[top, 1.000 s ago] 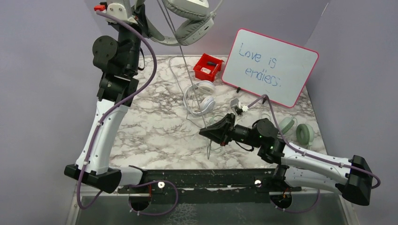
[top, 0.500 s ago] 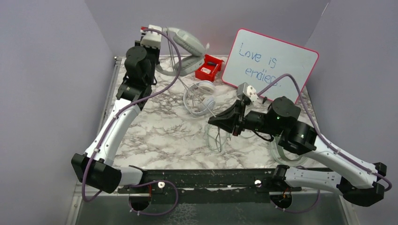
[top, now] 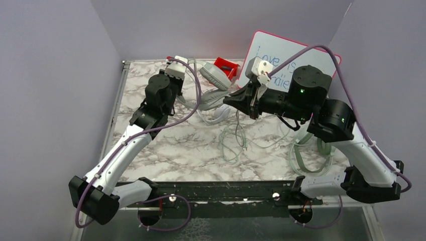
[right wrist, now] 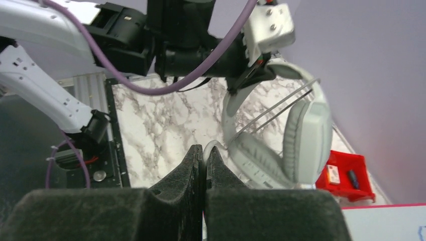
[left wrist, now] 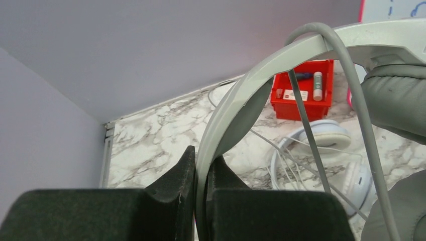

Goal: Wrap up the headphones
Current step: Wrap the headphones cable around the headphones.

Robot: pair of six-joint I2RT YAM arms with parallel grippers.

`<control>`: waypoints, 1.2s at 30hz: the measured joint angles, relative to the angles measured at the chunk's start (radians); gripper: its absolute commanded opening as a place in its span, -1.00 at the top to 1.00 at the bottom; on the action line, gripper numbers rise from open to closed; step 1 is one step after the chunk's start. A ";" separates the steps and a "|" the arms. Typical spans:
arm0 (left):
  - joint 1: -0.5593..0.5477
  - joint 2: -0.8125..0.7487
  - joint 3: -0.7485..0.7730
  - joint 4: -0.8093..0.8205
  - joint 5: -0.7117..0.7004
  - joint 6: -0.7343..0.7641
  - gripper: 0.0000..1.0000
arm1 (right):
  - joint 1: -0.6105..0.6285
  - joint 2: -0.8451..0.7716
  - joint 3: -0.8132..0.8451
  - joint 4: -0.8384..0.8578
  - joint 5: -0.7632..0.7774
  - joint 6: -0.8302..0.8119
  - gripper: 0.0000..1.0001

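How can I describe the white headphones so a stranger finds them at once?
Start at the whiteboard at the back of the marble table, then find the red bin to its left. The white headphones lie on the table in front of that bin. Unlike the grey-green pair, which the left gripper holds by its headband, they are pure white.

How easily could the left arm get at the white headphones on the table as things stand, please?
Probably not easily: the left gripper is shut on the headband of the grey-green headphones, and cables cross in front of the white headphones.
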 measured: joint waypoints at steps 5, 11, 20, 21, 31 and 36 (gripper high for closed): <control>-0.056 -0.023 -0.027 -0.039 -0.022 0.000 1.00 | 0.002 0.119 0.184 -0.127 0.098 -0.088 0.99; -0.058 -0.063 -0.032 -0.115 -0.119 0.005 1.00 | 0.006 0.102 0.158 -0.200 0.215 -0.123 1.00; -0.064 -0.099 -0.025 -0.197 -0.146 -0.037 1.00 | 0.009 0.050 0.101 -0.283 0.486 -0.188 0.99; -0.063 -0.100 -0.014 -0.223 -0.153 -0.038 1.00 | 0.009 0.051 0.091 -0.276 0.496 -0.195 0.99; -0.061 -0.145 0.027 -0.361 -0.021 -0.091 1.00 | 0.013 -0.011 0.018 -0.080 0.417 -0.369 0.99; -0.060 -0.206 0.002 -0.411 0.053 -0.106 1.00 | 0.013 0.090 0.083 -0.012 0.351 -0.483 1.00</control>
